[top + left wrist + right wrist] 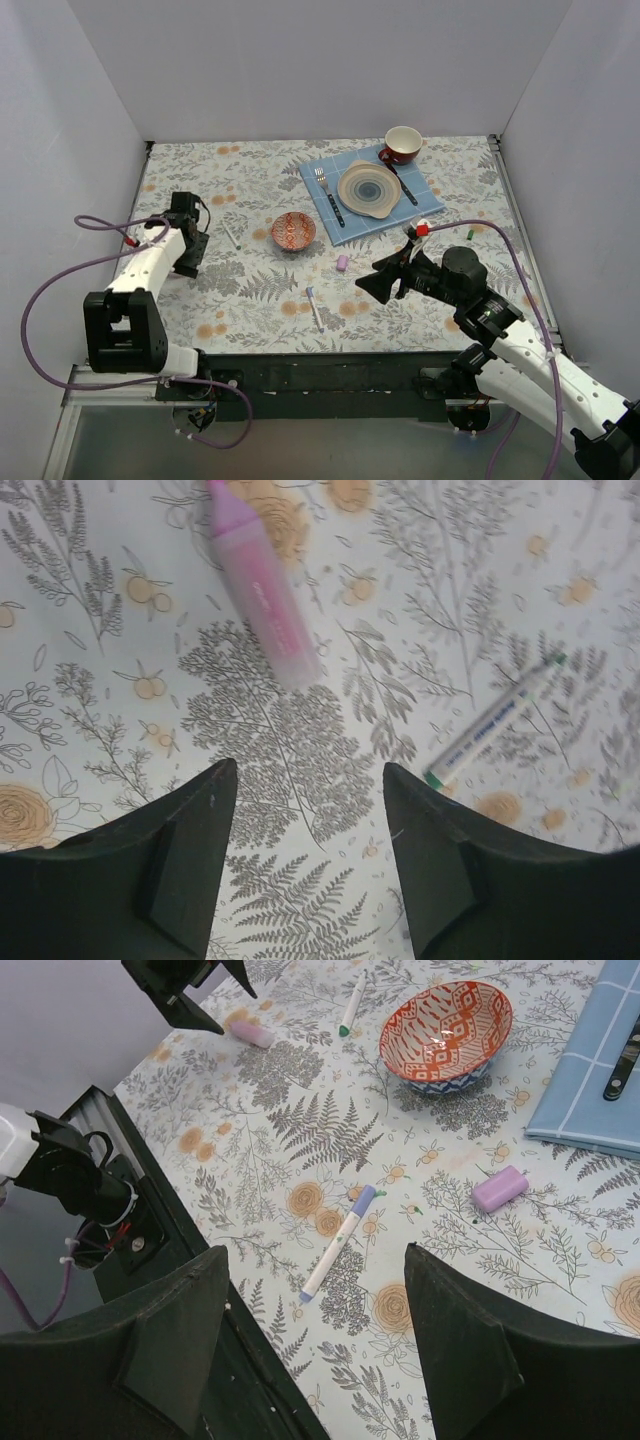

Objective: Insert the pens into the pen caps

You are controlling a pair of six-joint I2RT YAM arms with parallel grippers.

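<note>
A blue-tipped white pen point(315, 308) lies near the table's front edge; in the right wrist view the pen point(338, 1243) lies just ahead of my open, empty right gripper point(318, 1252), which hovers to its right point(372, 278). A pink-lilac cap point(343, 262) point(499, 1188) lies beyond it. A tiny green cap point(469, 232) lies at the right. A pink pen point(262, 590) point(252, 1032) lies ahead of my open, empty left gripper point(310, 780) point(192, 255). A white pen with green ends point(232, 235) point(492, 723) lies to its right.
A small red patterned bowl point(293, 231) point(446, 1032) stands mid-table. A blue cloth point(325, 195) at the back right bears a plate point(369, 188), a fork point(322, 180) and dark-handled cutlery point(405, 185). A red mug point(402, 143) stands behind it. White walls enclose three sides.
</note>
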